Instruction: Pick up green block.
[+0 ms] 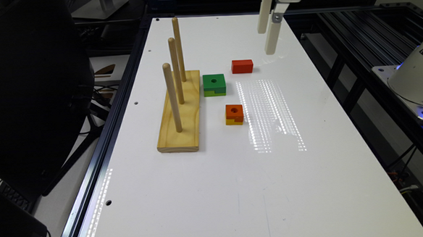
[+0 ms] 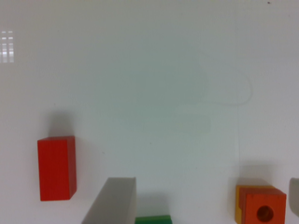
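Observation:
The green block (image 1: pixel 214 82) sits on the white table (image 1: pixel 237 189) beside the wooden peg stand, its dark green top and round hole facing up over a lime-yellow step. In the wrist view only a sliver of the green block (image 2: pixel 153 219) shows at the frame's edge. My gripper (image 1: pixel 266 42) hangs well above the table near the far end, beyond the red block and toward the exterior view's right of the green block. The gripper (image 2: pixel 205 186) is open, its two grey fingers (image 2: pixel 112 200) spread wide with nothing between them.
A plain red block (image 1: pixel 242 66) (image 2: pixel 56 168) lies just behind the green one. An orange-and-yellow holed block (image 1: pixel 234 114) (image 2: pixel 261 205) sits nearer the front. A wooden base with three upright pegs (image 1: pixel 180 113) stands close to the green block on the exterior view's left.

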